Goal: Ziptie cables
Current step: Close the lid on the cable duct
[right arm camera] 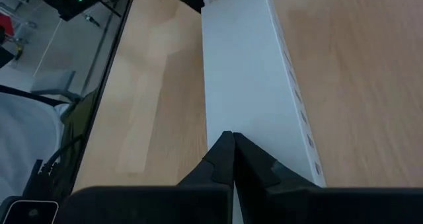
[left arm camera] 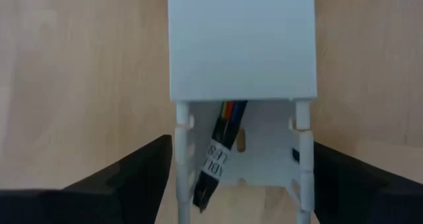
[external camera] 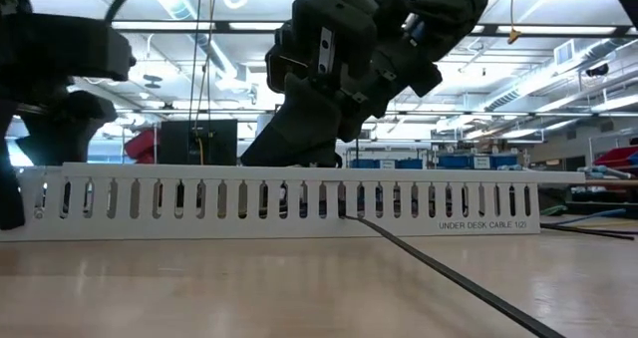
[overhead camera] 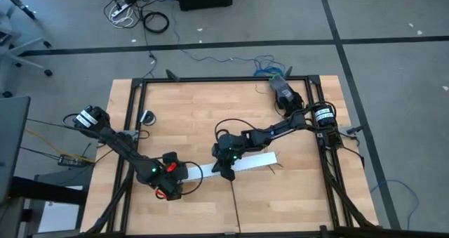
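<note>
Overhead arrangement: one wooden table (overhead camera: 295, 203) bearing one long white slotted channel (overhead camera: 242, 164), two dark arms, and one ziptie (overhead camera: 236, 208), a thin black strip running from the channel's middle toward the table's near edge; in the low view it meets the slotted wall and slants forward across the wood. The left gripper (overhead camera: 170, 185) sits at the channel's left end, its two fingers (left arm camera: 125, 181) spread wide on either side of the open end without touching it. Inside that end lie the cables (left arm camera: 228, 121), a bundle showing orange, blue and dark strands and carrying one white printed label; the exact number of wires cannot be counted here. The right gripper (right arm camera: 231, 159) rests above the channel's lid near its middle, fingers pressed together with nothing visibly between them. One printed legend marks the channel's wall in the low view.
</note>
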